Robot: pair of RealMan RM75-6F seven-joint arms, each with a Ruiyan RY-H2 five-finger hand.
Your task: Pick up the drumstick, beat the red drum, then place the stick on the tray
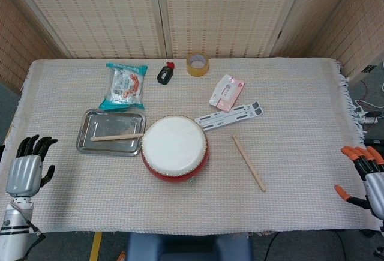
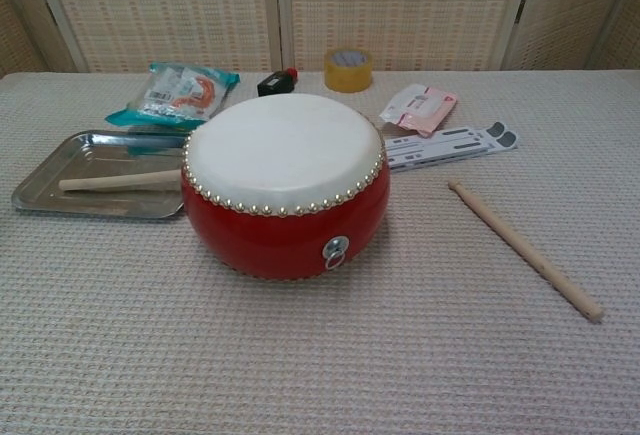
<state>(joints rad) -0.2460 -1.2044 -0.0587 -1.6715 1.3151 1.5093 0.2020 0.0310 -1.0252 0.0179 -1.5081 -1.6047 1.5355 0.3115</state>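
Stick (image 1: 117, 136) lies in tray (image 1: 90, 123) by drum (image 1: 174, 147); job looks done; left robot hand (image 1: 24, 173), right robot hand (image 1: 367, 178) open, empty

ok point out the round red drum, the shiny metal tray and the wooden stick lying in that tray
round red drum (image 2: 285, 220), chest view, on its red side wall
shiny metal tray (image 1: 89, 118), head view, on the bare floor near its far left corner
wooden stick in the tray (image 1: 117, 137), head view, mid-shaft

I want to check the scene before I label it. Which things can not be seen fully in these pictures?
- Drumstick in the tray: chest view, its right end hidden behind the red drum.
- Left hand: arm cut by the bottom edge, head view.
- Right hand: cut by the right edge, head view.
- Pink packet: print too small.
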